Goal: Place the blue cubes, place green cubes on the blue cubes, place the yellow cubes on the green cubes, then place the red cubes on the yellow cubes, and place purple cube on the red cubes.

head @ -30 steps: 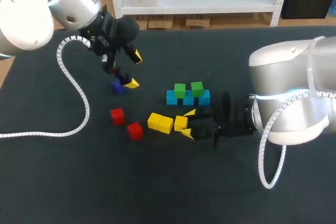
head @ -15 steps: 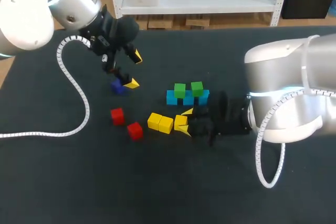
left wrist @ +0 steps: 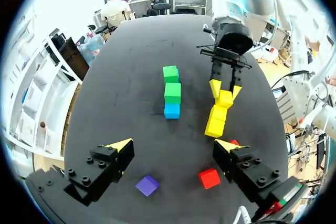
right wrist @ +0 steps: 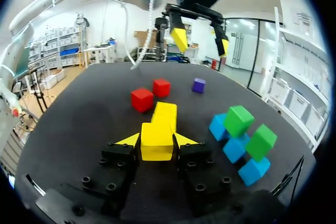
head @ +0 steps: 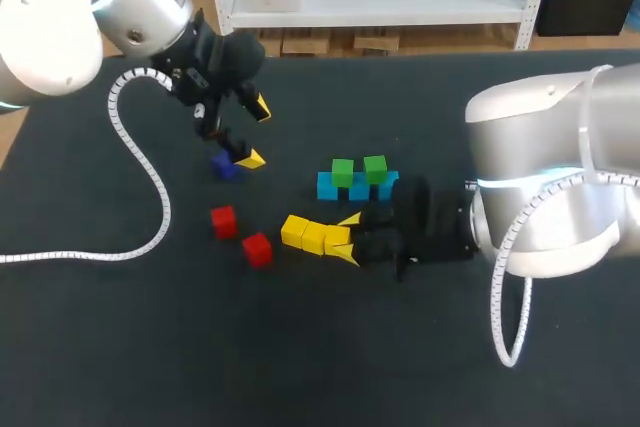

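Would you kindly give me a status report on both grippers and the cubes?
Left gripper open over small purple cube. Right gripper shut on yellow cube. Another yellow cube directly ahead.

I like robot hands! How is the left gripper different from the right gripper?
The left gripper is open and holds nothing; the right gripper is shut on a yellow cube. The left gripper hangs over the purple cube; the right gripper lies low and level. Both have yellow tips.

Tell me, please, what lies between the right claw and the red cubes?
A yellow cube gripped in the right claw and more yellow cubes in line ahead of it, as the right wrist view shows.
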You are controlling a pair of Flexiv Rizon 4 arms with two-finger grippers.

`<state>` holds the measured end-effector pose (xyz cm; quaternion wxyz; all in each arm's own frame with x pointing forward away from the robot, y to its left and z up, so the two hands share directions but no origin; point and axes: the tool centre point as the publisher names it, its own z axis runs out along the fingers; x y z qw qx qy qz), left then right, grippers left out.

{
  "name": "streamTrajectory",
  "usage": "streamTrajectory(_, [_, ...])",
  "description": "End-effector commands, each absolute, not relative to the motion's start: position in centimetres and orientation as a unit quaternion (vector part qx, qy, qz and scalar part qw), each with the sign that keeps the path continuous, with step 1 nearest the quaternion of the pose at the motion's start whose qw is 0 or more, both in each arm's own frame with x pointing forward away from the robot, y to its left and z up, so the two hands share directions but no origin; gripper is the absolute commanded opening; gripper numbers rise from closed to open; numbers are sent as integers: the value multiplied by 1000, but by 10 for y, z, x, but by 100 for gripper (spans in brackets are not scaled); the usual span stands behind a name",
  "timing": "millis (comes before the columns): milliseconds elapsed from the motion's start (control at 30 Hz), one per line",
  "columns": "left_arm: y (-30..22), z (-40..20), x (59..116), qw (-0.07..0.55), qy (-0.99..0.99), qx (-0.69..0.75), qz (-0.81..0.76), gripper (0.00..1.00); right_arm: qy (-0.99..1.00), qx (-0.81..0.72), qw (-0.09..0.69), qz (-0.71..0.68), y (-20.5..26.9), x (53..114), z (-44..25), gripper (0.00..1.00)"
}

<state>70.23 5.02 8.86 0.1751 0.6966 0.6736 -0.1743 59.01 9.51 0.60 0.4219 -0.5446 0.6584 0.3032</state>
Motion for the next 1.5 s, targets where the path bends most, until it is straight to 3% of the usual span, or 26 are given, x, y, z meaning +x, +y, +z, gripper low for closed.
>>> streamTrajectory(33, [51, 88, 704, 175, 672, 698, -175, 100, 645, -572, 390, 324, 87, 593, 26, 0])
streamTrajectory(767, [51, 88, 704, 175, 672, 698, -175, 100, 587, -646, 362, 327, 61, 650, 93, 0])
streamTrajectory(1500, [51, 88, 704, 175, 672, 698, -175, 100, 596, -626, 382, 328, 55, 692, 68, 0])
